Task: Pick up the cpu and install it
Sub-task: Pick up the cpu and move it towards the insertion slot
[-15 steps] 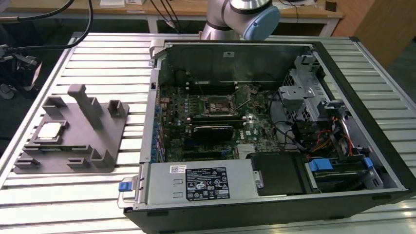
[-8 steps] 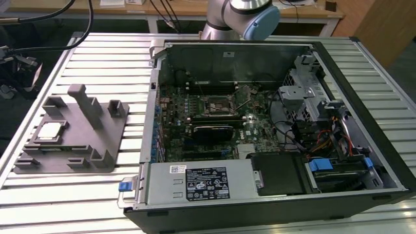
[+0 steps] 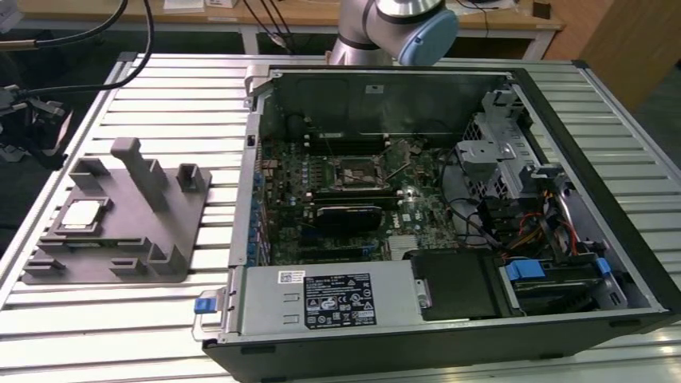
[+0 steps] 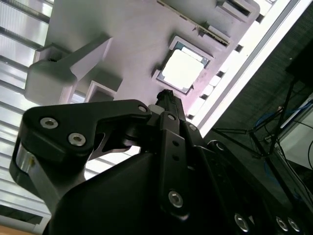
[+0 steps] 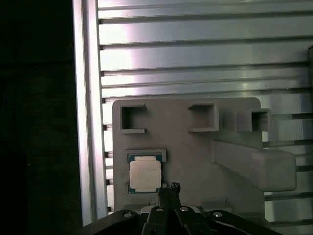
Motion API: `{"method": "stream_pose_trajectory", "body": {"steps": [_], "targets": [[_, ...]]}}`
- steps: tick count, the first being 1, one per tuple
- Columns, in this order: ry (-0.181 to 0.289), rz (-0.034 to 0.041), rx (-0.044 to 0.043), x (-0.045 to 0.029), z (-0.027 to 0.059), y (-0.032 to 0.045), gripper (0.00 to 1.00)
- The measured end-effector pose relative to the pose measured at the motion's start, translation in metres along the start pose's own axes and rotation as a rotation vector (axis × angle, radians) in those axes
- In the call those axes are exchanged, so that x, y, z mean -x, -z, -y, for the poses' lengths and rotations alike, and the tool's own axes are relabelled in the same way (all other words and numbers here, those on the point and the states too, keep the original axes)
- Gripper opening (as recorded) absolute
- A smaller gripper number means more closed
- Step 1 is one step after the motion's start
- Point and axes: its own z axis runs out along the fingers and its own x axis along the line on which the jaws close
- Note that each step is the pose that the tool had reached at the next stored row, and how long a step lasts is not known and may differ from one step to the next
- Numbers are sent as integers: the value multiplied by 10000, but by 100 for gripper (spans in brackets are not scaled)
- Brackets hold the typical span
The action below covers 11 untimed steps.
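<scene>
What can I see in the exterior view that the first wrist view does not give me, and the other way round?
Exterior view: the open computer case, its motherboard socket, the arm behind it. First wrist view: the gripper near the cpu. Both: the cpu lying in the grey holder block on the slatted table.

Setting: robotics lab or workshop. My station holds a slatted aluminium table (image 3: 107,319), an opened desktop computer case (image 3: 426,357) and a grey fixture block (image 3: 181,209). Wooden desks (image 3: 319,14) and trailing cables (image 3: 150,32) stand behind.
</scene>
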Motion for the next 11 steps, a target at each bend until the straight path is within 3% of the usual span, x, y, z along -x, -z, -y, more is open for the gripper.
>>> {"method": "stream_pose_trajectory", "body": {"steps": [11], "targets": [[1, -2, -1, -25, 38, -113, 11]]}}
